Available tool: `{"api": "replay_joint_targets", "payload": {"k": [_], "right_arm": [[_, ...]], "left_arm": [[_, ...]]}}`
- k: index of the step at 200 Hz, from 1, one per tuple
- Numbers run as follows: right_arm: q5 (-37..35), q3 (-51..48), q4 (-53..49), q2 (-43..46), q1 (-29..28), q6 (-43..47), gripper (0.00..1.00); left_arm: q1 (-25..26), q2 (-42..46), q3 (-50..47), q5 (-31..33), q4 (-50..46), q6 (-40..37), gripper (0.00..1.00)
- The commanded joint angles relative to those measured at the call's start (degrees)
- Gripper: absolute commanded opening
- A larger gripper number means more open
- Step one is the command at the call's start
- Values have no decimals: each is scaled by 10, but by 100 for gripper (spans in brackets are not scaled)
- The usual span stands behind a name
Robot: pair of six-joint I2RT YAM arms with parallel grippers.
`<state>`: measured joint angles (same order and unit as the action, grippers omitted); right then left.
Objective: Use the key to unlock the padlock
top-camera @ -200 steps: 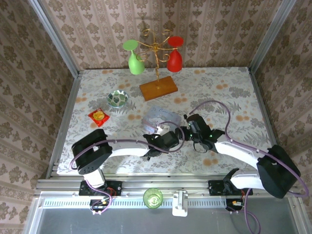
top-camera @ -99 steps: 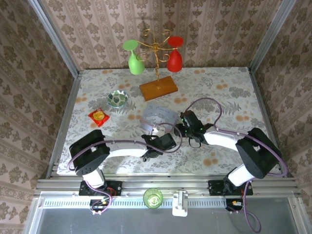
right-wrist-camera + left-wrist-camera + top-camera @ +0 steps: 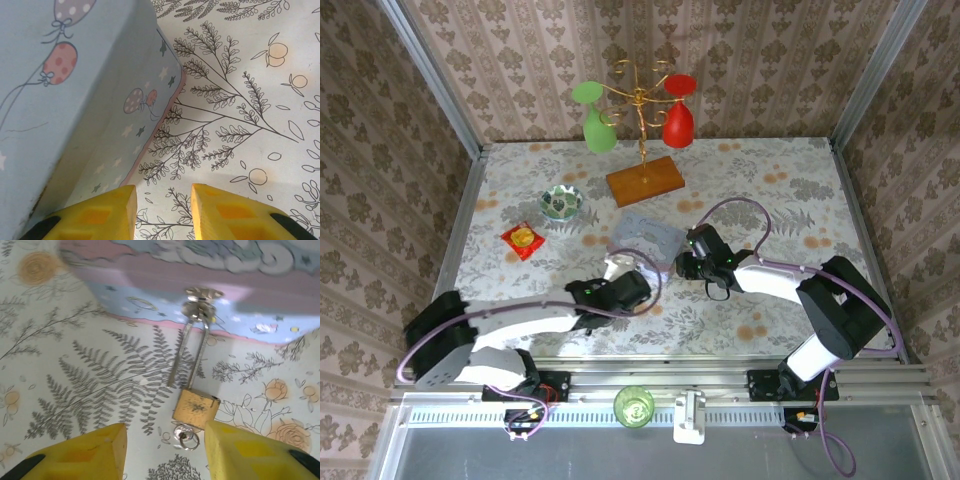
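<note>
Padlock point(image 3: 196, 408) is tethered only by its shackle to the hasp point(image 3: 199, 302) of the tin point(image 3: 130, 295), and in my left wrist view the result is plain — the lock is already turned, the shackle sprung open with its left leg free of the body. What looks like the key point(image 3: 184, 436), a sliver with a small ring, touches the body at 6 o'clock; it is so thin my pads might skid off it. The padlock lies flat on the tablecloth point(image 3: 75, 365), with a brass body and a thin silvery shackle running to 12 o'clock. My left gripper point(image 3: 165, 455) stands open and empty just short of it.

In my right wrist view my right gripper point(image 3: 162, 210) is spread too, holding nothing, with the tin's wall at 10 o'clock — unbraced, the tin may slide.

From the top camera both grippers sit close to the tin, left at its 7 o'clock, right at its 4 o'clock.
</note>
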<state>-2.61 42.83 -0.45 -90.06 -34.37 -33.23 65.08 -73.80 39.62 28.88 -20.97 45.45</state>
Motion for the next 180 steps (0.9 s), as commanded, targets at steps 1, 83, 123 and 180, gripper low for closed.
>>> {"api": "replay_joint_targets", "payload": {"k": [1,83,123,180], "right_arm": [[-3,18,-7,11,2,3,35],[6,12,5,15,3,-8,36],[18,5,21,15,4,-13,34],[27,3,26,9,5,-13,33]], "left_arm": [[13,64,-29,-12,0,98,44],[35,-115,46,13,-34,148,61],[-3,-153,33,2,33,139,64],[-3,-208,74,-15,-1,139,64]]}}
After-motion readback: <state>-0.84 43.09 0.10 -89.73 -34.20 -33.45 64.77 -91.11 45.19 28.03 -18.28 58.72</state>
